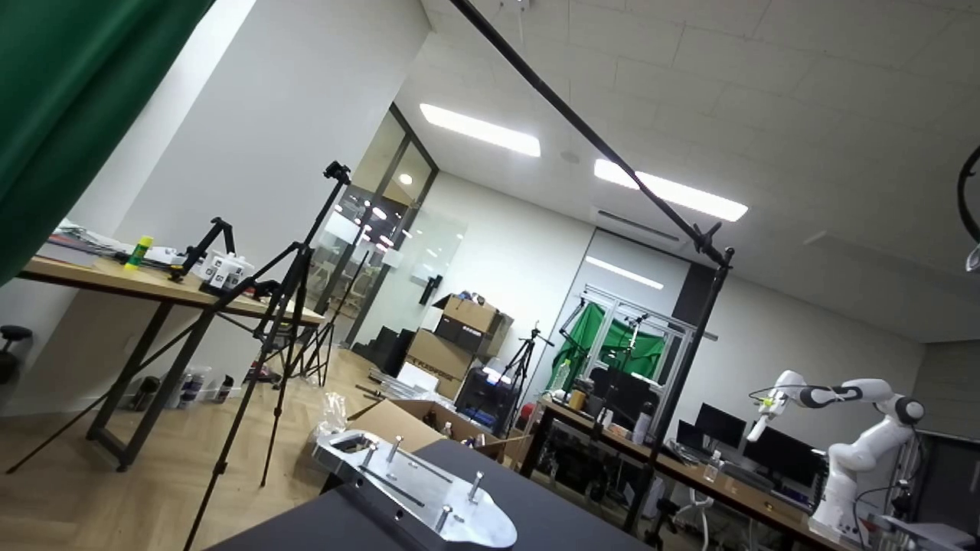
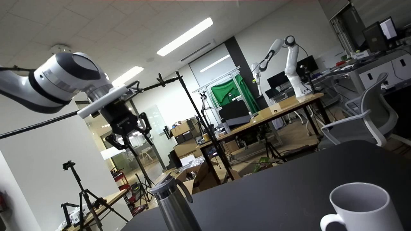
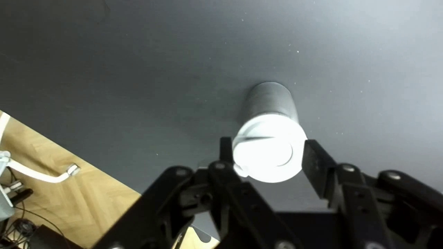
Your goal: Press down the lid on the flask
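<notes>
Gripper [image 3: 270, 151] is spread wide, its two black fingers [image 3: 316, 166] well apart, and it has hold of nothing. In an exterior view it hangs in the air at the end of a white arm [image 2: 54, 86], higher than the flask [image 2: 177, 210] and clear of it. In the wrist view the lid [image 3: 271, 159] shows between the fingertips, farther off than they are; a dark line crosses part of its top. Whether it is fully pressed down cannot be told. The flask stands upright on the dark table [image 2: 273, 189], its handle [image 2: 187, 192] at the side. Well apart on the same table is a white mug [image 2: 369, 218]. Beyond stand a grey chair [image 2: 353, 133] and a wooden desk [image 2: 287, 104] bearing another white arm [image 2: 291, 64]. In an exterior view a metal plate [image 1: 417, 482] with four bolts [image 1: 475, 487] rests on a dark tabletop [image 1: 566, 505], an open box [image 1: 402, 427] behind it.
</notes>
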`<action>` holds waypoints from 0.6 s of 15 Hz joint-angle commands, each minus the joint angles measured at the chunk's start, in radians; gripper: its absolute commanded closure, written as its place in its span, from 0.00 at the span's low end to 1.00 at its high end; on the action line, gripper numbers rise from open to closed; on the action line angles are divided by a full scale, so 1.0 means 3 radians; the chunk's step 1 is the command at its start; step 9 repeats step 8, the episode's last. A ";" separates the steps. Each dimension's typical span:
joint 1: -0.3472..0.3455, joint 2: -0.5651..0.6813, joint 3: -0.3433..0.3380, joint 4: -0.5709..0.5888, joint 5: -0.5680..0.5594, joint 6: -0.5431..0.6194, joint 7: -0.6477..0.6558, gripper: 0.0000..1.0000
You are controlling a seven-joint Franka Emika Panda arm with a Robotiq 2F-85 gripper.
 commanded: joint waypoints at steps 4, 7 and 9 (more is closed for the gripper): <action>-0.0046 -0.0172 -0.0075 -0.0022 -0.0090 -0.0325 0.0012 0.18; -0.0049 -0.0179 -0.0078 -0.0030 -0.0092 -0.0332 0.0012 0.13; -0.0049 -0.0179 -0.0078 -0.0032 -0.0093 -0.0332 0.0013 0.13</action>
